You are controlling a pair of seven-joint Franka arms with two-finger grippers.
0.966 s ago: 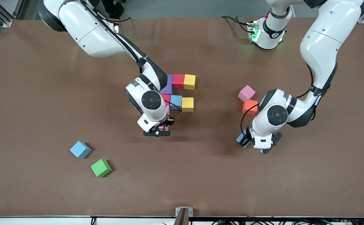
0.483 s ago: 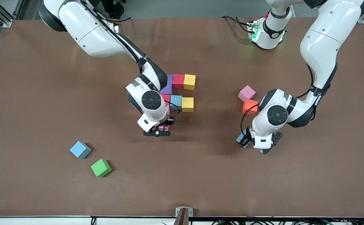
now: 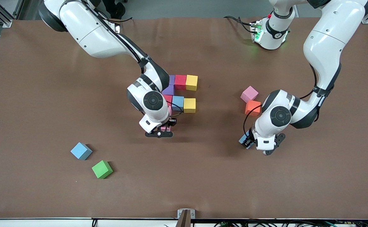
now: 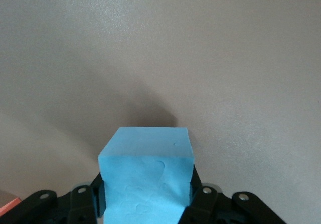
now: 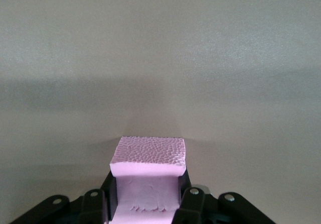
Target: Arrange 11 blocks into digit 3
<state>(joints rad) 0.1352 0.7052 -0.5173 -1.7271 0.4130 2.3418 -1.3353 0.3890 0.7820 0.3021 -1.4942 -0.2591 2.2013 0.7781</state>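
Reaching down from its base, the right gripper (image 3: 162, 130) clamps a pink cube (image 5: 148, 176) just beside the half-built figure (image 3: 181, 93), on its camera side; the left gripper (image 3: 250, 141), wrist bent low over bare table (image 3: 203, 176), pinches a light blue cube (image 4: 146, 176); another pink cube (image 3: 249, 94) touches an orange cube (image 3: 252, 107) nearby.
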